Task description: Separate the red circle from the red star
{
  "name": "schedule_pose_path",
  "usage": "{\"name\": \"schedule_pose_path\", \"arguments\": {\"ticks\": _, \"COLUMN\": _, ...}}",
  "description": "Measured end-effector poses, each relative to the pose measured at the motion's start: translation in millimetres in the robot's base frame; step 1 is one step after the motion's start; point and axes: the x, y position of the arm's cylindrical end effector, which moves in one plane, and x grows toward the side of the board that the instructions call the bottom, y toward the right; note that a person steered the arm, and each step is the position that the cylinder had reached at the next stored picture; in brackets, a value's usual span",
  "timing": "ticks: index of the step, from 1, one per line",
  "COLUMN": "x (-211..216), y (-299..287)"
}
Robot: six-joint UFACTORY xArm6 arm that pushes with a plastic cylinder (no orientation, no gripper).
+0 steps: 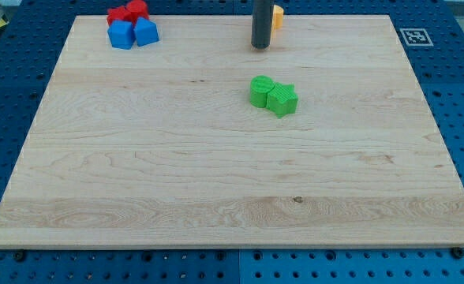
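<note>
Two red blocks touch each other at the view's top left: one (pixel 118 14) on the left and one (pixel 137 9) on the right. Their shapes are too small to tell apart, so I cannot say which is the circle and which the star. My tip (pixel 260 46) rests on the board near the view's top centre, far to the right of the red blocks and not touching them.
Two blue blocks (pixel 121 35) (pixel 146 31) sit right below the red ones, touching them. A yellow-orange block (pixel 278 16) is partly hidden behind the rod. A rounded green block (pixel 260 89) and a green star-like block (pixel 282 100) touch near the board's middle.
</note>
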Motion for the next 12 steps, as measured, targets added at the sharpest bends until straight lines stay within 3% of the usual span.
{"name": "schedule_pose_path", "arguments": {"ticks": 2, "x": 66, "y": -140}}
{"name": "schedule_pose_path", "arguments": {"ticks": 4, "x": 60, "y": -319}}
{"name": "schedule_pose_path", "arguments": {"ticks": 5, "x": 7, "y": -344}}
{"name": "schedule_pose_path", "arguments": {"ticks": 6, "x": -51, "y": -345}}
{"name": "schedule_pose_path", "arguments": {"ticks": 8, "x": -84, "y": -342}}
{"name": "schedule_pose_path", "arguments": {"ticks": 12, "x": -84, "y": -280}}
